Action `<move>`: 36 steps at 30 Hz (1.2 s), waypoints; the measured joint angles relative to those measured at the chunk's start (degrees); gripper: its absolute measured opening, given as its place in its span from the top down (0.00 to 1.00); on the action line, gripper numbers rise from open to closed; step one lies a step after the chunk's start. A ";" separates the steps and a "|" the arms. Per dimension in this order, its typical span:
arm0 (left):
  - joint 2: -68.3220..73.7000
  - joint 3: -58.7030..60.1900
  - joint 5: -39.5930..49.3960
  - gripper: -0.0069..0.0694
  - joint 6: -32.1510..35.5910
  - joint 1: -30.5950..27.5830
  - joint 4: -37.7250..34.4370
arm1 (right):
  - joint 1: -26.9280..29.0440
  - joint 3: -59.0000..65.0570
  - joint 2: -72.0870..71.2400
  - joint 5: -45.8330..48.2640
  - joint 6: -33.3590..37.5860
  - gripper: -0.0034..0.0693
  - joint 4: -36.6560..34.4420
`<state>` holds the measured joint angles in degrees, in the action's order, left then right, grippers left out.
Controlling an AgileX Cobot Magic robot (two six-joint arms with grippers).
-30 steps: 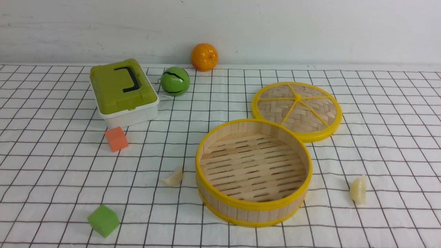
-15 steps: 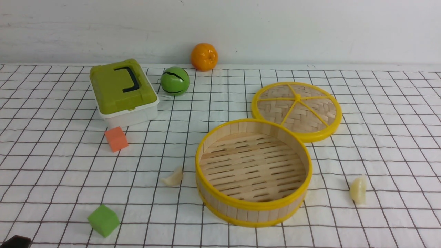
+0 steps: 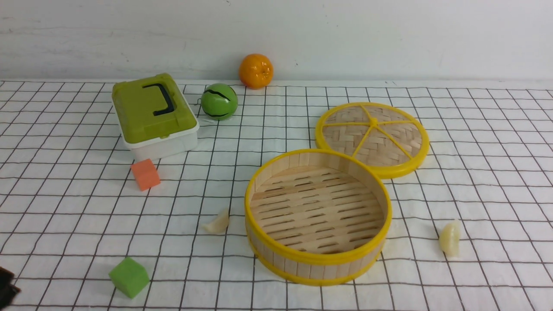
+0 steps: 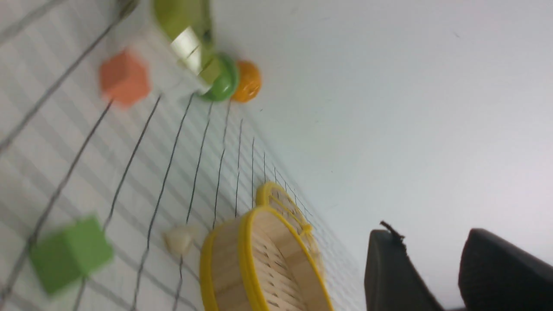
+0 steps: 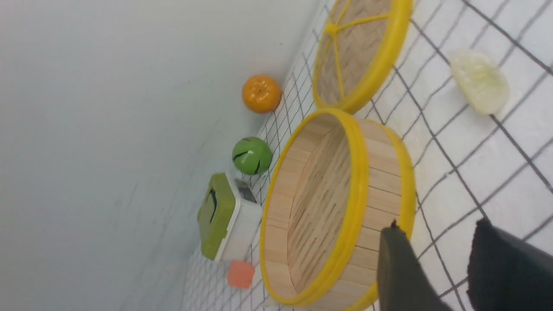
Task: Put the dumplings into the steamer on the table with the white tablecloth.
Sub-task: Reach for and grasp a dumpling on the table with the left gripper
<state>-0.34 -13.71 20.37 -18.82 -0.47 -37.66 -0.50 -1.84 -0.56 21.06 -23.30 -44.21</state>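
The steamer (image 3: pixel 302 270) stands open and empty on the white tablecloth (image 3: pixel 475 181) of the table. One dumpling (image 3: pixel 218 223) lies just left of it and the other dumpling (image 3: pixel 449 237) lies to its right. My left gripper (image 4: pixel 432 235) is open and empty, above the cloth's front left, well short of the left dumpling (image 4: pixel 179 239). A dark piece of my left arm (image 3: pixel 6 287) shows at the front view's lower left corner. My right gripper (image 5: pixel 438 229) is open and empty, out of the front view, short of the right dumpling (image 5: pixel 479 80).
The flat woven lid (image 3: pixel 372 138) lies behind the steamer, touching its rim. A green-lidded box (image 3: pixel 153 114), a green ball (image 3: pixel 219 101) and an orange (image 3: pixel 256 71) stand at the back left. An orange cube (image 3: pixel 145 174) and a green cube (image 3: pixel 128 276) lie at the left.
A dark part of my left arm has come into the front view's lower left corner and has since risen and shifted left. The objects have not moved.
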 joint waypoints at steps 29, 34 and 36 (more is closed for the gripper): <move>87.06 -64.35 49.77 0.71 11.99 17.75 32.01 | -10.84 -49.74 48.67 38.37 42.45 0.98 24.86; 100.21 -70.88 47.10 0.40 18.82 17.75 31.02 | -10.84 -49.74 48.15 38.97 42.45 0.98 25.59; 105.03 -72.75 42.94 0.31 22.40 17.75 31.02 | -10.84 -49.74 47.70 39.66 42.45 0.97 25.85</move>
<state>104.69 -86.45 63.31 3.58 17.28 -6.64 -11.34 -51.58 47.14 60.72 19.15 -18.36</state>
